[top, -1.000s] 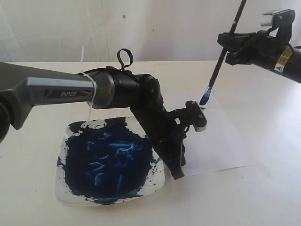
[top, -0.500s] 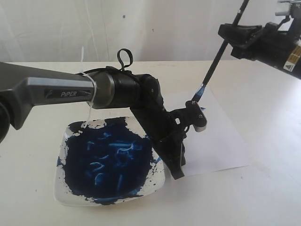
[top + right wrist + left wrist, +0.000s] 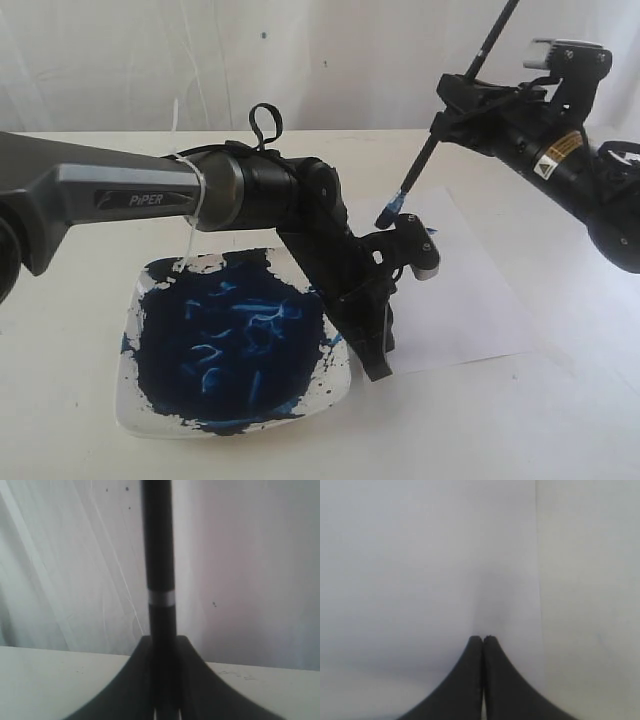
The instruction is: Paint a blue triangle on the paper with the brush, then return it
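Upper right, the right end effector [image 3: 462,100], clamped on the brush [image 3: 432,148], has swung left, blue tip at the far part of the paper [image 3: 470,300] behind the left gripper, probably painting a stroke. The left end effector [image 3: 482,642], pinched shut, pins the paper, which shows a little blue paint.

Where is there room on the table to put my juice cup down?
Free: the right part of the paper, from the left gripper to the sheet's edge, and the table beside that edge. Crowded: where the dish, left gripper and brush tip come close.
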You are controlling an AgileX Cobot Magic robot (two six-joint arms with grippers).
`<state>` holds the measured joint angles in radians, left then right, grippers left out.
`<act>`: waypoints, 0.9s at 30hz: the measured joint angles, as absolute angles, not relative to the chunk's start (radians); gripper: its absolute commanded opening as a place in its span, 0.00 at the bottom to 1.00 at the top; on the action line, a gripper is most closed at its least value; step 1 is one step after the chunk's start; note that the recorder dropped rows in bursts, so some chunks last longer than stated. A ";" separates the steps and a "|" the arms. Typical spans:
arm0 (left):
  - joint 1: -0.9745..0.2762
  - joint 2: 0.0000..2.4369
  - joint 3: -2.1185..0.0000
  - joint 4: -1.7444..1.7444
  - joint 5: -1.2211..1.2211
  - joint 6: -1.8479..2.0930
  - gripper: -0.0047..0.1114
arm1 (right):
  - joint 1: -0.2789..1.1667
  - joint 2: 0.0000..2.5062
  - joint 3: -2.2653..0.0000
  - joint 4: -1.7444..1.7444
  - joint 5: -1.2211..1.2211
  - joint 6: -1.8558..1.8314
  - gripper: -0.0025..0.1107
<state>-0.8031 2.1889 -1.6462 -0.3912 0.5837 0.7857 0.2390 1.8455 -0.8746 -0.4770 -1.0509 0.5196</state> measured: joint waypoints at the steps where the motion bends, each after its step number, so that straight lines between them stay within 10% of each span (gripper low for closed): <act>1: -0.803 2.189 -1.646 -0.391 0.584 0.786 0.04 | 0.244 1.846 -0.875 -0.471 -1.045 0.516 0.02; 27: -0.803 2.189 -1.646 -0.391 0.584 0.786 0.04 | 0.248 1.846 -0.908 -0.441 -0.951 0.600 0.02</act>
<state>-0.8031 2.1889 -1.6462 -0.3912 0.5837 0.7857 0.2479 1.8455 -0.9075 -0.4406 -0.9509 0.6000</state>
